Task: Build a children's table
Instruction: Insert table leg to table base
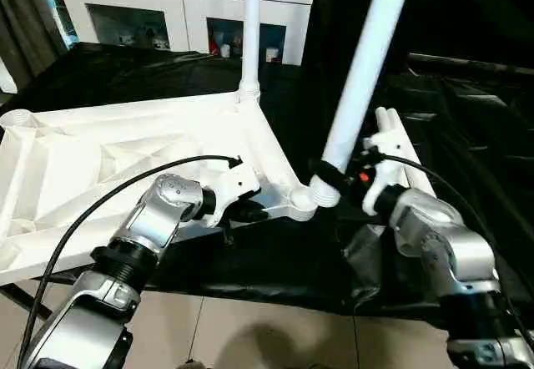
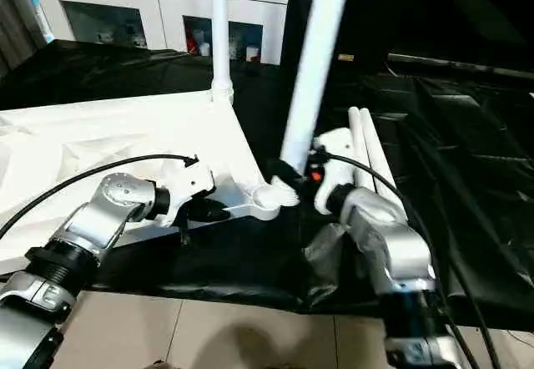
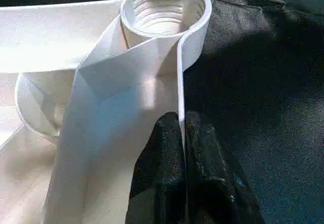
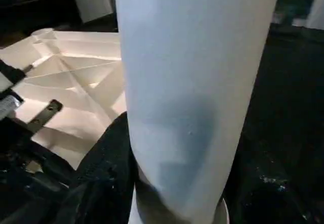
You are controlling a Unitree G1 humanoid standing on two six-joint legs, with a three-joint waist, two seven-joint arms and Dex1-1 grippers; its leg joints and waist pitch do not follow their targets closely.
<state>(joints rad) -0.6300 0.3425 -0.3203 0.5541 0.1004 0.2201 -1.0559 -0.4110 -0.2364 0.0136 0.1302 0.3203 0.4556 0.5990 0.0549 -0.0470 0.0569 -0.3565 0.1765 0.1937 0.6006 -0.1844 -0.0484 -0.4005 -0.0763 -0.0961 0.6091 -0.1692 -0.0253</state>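
The black-draped worktop (image 1: 467,135) takes up most of the room in front of the robot, with a white cabinet with glass doors (image 1: 183,10) standing behind its far edge. Lying upside down on the left part of the worktop is the white plastic rectangular tabletop (image 1: 100,160), ribbed underside up, its near edge running at a slant to the worktop's near edge. One long white tapered tube leg (image 1: 250,27) is standing straight up out of the far right corner socket. A second white tube leg (image 1: 367,60) is leaning at a tilt, its lower end held in the air just beside the near right corner socket (image 1: 304,200). Two more spare white legs (image 2: 367,148) lie side by side on the black cover just to the right of that, behind the right arm.

The right gripper (image 1: 329,175) is clamped around the tilted leg just above its bottom end, black fingers on either side of the tube. The left gripper (image 3: 181,148) is pinched tight on the thin upright rim of the tabletop, right beside that near right corner socket.
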